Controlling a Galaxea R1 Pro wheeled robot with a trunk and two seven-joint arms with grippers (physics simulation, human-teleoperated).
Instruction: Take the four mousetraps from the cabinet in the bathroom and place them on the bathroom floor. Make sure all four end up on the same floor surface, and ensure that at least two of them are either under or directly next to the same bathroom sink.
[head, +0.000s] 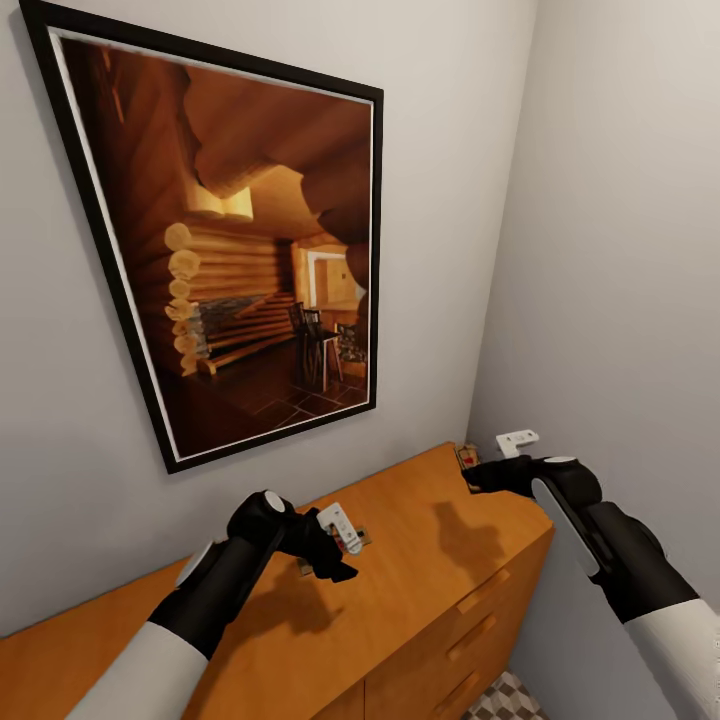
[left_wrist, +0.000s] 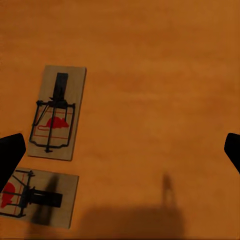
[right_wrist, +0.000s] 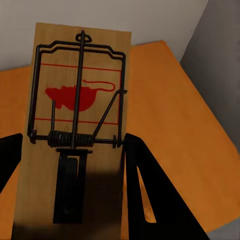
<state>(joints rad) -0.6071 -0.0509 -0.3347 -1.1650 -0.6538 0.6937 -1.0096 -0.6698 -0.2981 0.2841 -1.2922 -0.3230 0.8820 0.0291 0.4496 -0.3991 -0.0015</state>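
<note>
Both arms have white forearm shells that give way to glossy black wrist sections. The left arm (head: 215, 585) carries a round white cap on its black wrist joint and a pale grey stripe along the side. The right arm (head: 610, 545) has a long white inlay along its black casing. The left tool (head: 335, 535) and the right tool (head: 500, 455) each have black bodies with small whitish brackets marked by dark screw dots.

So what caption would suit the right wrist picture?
Right hand holding a mousetrap above the orange-brown cabinet top.
</note>
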